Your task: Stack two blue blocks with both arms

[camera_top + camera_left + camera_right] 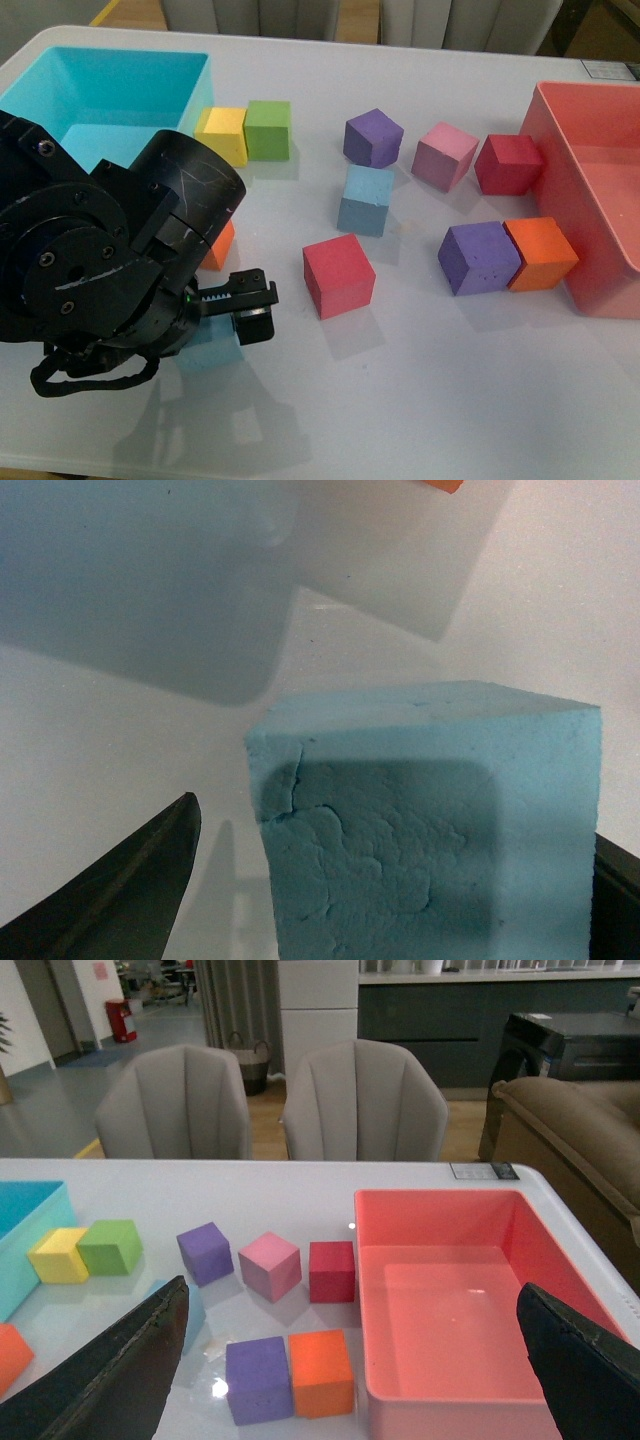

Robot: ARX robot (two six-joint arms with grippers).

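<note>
One light-blue block point(365, 200) stands free in the middle of the table; a sliver of it shows in the right wrist view point(194, 1312). The second blue block point(212, 350) lies under my left gripper point(238, 312), mostly hidden by the black arm. In the left wrist view this block point(430, 820) fills the space between the open fingers point(120, 890), with a gap on one side; the left gripper point(390, 925) is not closed on it. My right gripper point(350, 1400) is open and empty, held above the table's right side; the right arm is out of the front view.
A turquoise bin point(190, 90) stands at the back left and a pink-red bin point(600, 260) at the right. Yellow point(222, 133), green point(268, 128), purple point(372, 137), pink point(445, 155), dark red point(508, 163), purple point(478, 257), orange point(540, 252) and red point(338, 275) cubes lie around.
</note>
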